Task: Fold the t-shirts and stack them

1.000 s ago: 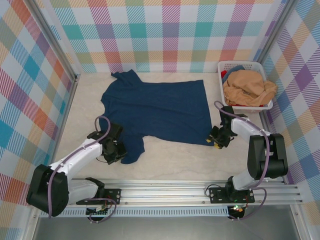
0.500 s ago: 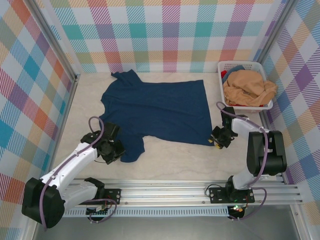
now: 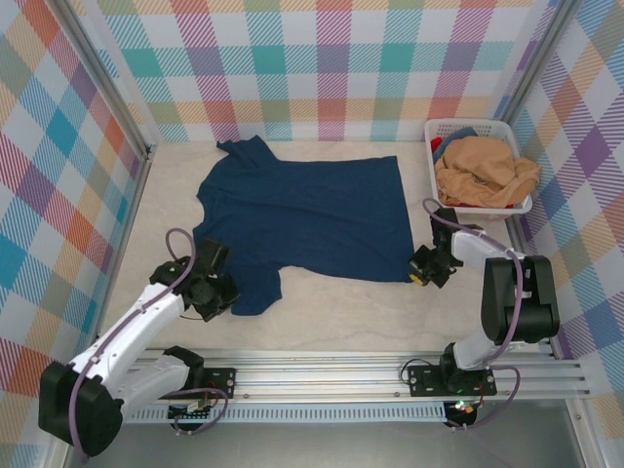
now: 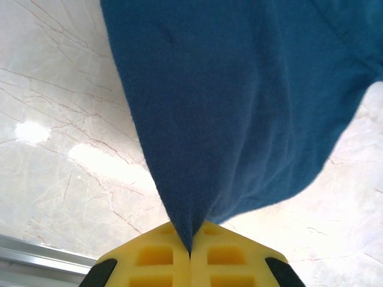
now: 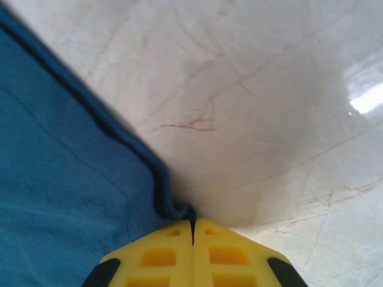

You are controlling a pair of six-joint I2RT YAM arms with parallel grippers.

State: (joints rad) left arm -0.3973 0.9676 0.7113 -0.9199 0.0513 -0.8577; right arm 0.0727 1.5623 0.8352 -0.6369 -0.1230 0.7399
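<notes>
Now low, jaws tight on t-shirt [image 3: 302,219]

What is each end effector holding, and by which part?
Both grip the navy t-shirt: the left end effector pinches its near sleeve, the right end effector its near hem corner.

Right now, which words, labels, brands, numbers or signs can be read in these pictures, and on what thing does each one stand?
None: no text can be read in any view.
Navy t-shirt: the side that faces up is plain cloth, with no print visible.
Tan-orange t-shirt: crumpled, no lettering visible.
White basket: no label visible.
Checked walls: coloured pattern, no letters.
</notes>
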